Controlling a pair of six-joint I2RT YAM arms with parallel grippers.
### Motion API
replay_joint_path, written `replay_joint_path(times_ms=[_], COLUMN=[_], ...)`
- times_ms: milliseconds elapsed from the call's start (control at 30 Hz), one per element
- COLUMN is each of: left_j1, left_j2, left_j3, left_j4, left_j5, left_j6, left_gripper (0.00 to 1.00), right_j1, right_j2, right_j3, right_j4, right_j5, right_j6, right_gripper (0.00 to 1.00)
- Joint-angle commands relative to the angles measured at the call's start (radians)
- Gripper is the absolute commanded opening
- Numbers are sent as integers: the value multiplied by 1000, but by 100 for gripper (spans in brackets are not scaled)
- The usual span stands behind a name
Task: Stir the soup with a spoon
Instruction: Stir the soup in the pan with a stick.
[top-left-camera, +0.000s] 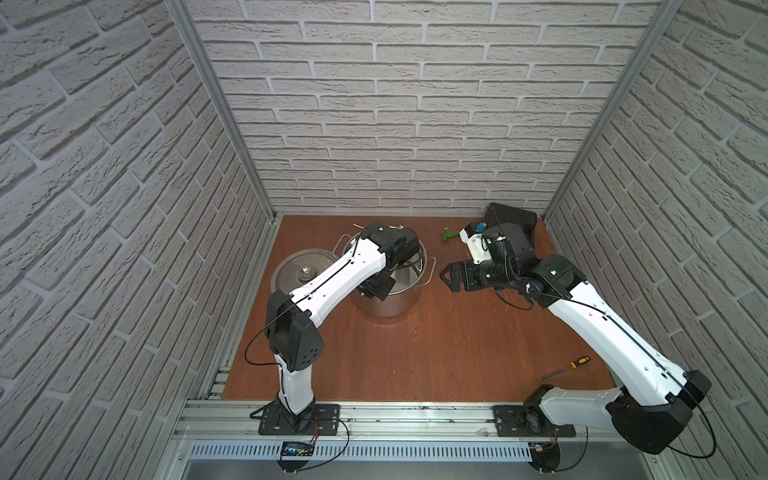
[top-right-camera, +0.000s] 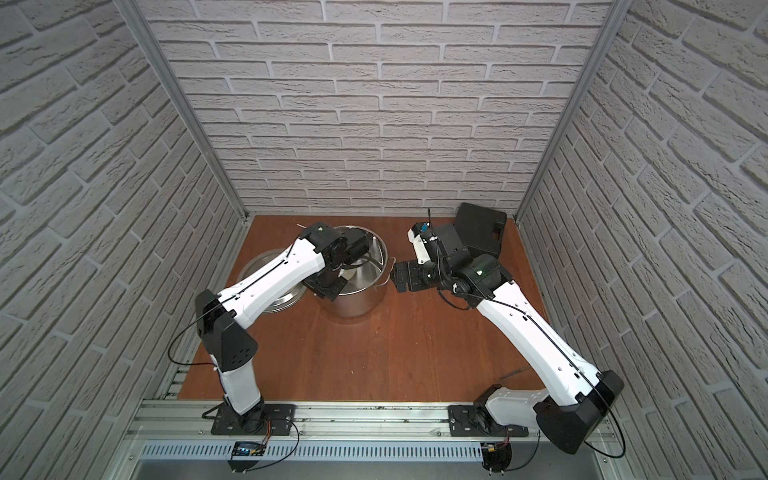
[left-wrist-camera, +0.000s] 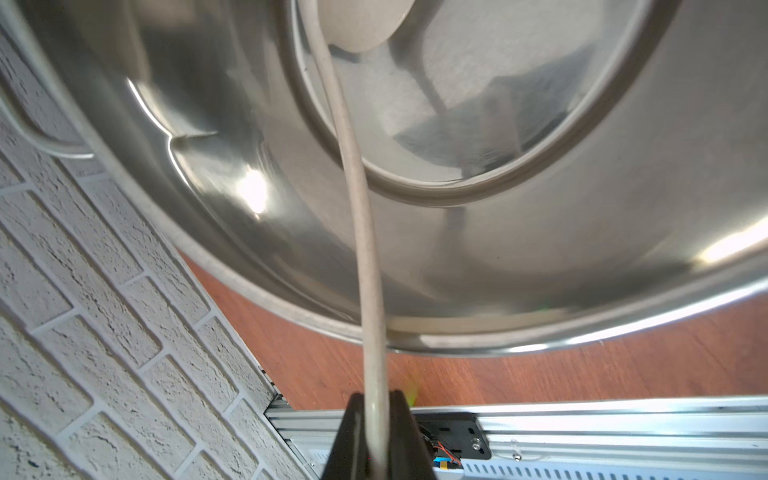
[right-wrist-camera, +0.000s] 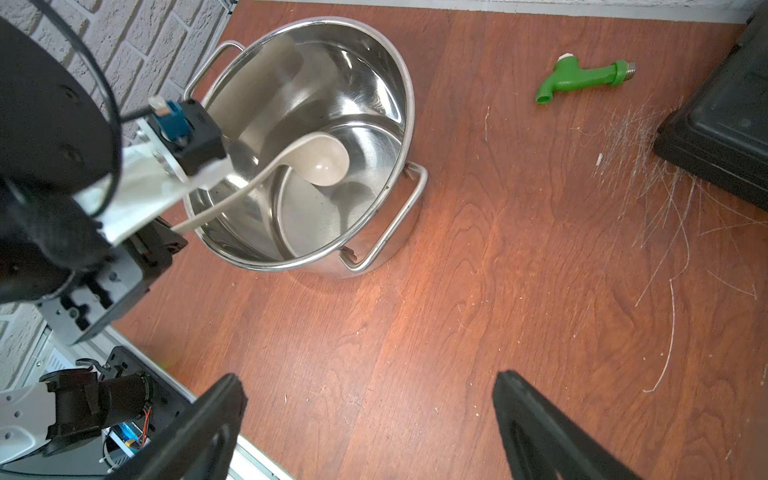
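spoon (right-wrist-camera: 322, 162): bowl sunk inside the pot (right-wrist-camera: 374, 83), handle slanted out over the rim
left pincer (left-wrist-camera: 376, 401): clamped on the handle end
right pincer (right-wrist-camera: 368, 376): spread wide, nothing held, parked beside the pot

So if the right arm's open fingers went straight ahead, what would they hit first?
Probably the steel pot, around its near handle: the right fingers aim that way. Depth is unclear, though.

Left claw (left-wrist-camera: 376, 415) tight, right claw (right-wrist-camera: 368, 376) wide.
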Motion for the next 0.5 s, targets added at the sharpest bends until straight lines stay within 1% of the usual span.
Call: replay_joint_path(times_ms=[0,167,267,400,467], left_j1=[37,24,-7,-78,-98], left_j2=[-34,7,33,79,99], left_j3=[6,88,122,166,172], left_j4=[-182,-155,-120,-93,-89], left_j5=[-29,-20,-9,-9,20], left_j6=[5,13,11,2,-11], left_gripper=[0,0,0,0,0], right_j1=[8,9,8,9,9], right_j2=[-31,-32,-47,-70,-78], right_j3=[-13,-9,-26,-47,-52], right_j4=[49,54,77,103,93], right_j5=[1,9,28,37,46], right_j6=[25,17,15,12,17], right_gripper=[97,97,97,97,97])
